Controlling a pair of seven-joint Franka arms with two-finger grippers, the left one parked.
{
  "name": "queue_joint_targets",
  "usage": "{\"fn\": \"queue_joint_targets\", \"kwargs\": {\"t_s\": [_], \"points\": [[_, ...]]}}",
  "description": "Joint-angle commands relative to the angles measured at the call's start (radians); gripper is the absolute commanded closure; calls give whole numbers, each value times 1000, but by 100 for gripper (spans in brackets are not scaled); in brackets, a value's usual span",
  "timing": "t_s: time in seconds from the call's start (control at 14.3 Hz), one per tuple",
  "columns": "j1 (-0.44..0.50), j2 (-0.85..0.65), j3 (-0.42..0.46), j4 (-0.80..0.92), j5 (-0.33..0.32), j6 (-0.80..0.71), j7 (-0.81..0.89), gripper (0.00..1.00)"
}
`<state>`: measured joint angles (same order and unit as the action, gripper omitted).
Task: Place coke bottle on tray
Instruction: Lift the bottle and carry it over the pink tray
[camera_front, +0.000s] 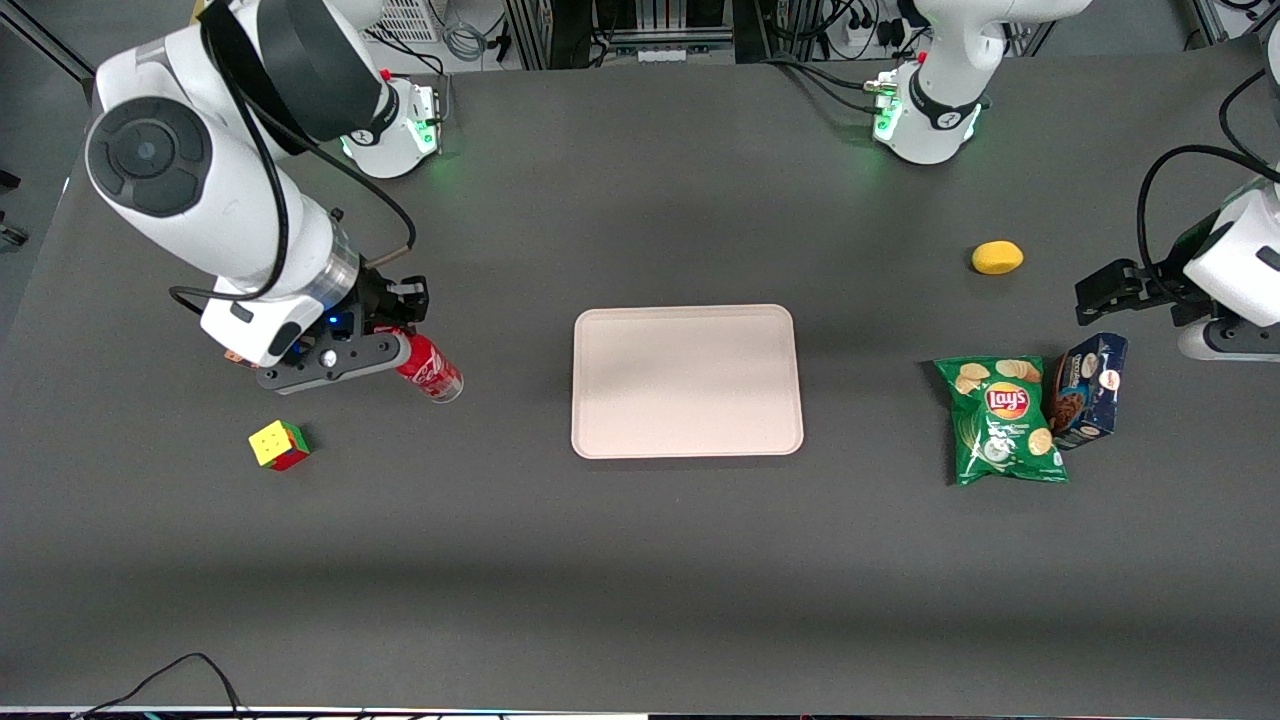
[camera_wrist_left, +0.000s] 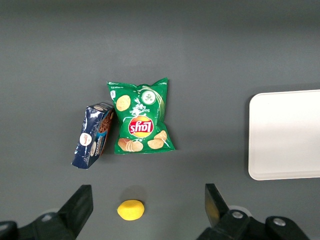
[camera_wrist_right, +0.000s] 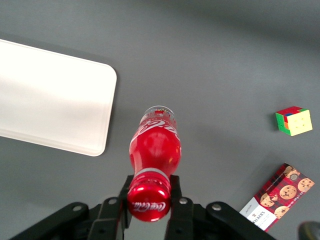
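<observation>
One object is held at this moment: the coke bottle (camera_front: 428, 368) is gripped just below its red cap by the gripper (camera_front: 385, 335), whose fingers (camera_wrist_right: 176, 192) are closed against the neck on both sides. The bottle hangs from the gripper at a tilt, its clear base pointing toward the tray (camera_front: 687, 381), and is lifted clear of the table. A colour cube (camera_front: 279, 445) lies nearer the front camera than the gripper, and a cookie pack (camera_wrist_right: 274, 197) is seen close to it from the wrist. The tray lies well apart from the gripper, toward the parked arm's end, and is bare. For the carry to be done well, the bottle should be kept above the rim, brought over the tray's middle, and lowered until the base is seated before the grip is released — otherwise it would likely topple or roll.
</observation>
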<state>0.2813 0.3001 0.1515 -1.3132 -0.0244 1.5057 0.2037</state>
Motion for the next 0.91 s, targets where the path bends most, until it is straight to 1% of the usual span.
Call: {"fn": "queue_joint_targets", "kwargs": {"t_s": [0.0,0.14,0.21,0.35,0.49,0.56,0.63,0.84], "points": [[33,7,8,25,56,-19,75,100],[105,7,2,25,73,-9,170,100],[166,7,-10,26,72,-5,210,100],[289,8,-71,29,73,16,308,100],[378,17,-124,28,101,48,356,100],[401,27,-133,25,116,76,371,100],[417,37,-136,17,118,103,384,100],[418,100,-136,-18,107,188,364,100]]}}
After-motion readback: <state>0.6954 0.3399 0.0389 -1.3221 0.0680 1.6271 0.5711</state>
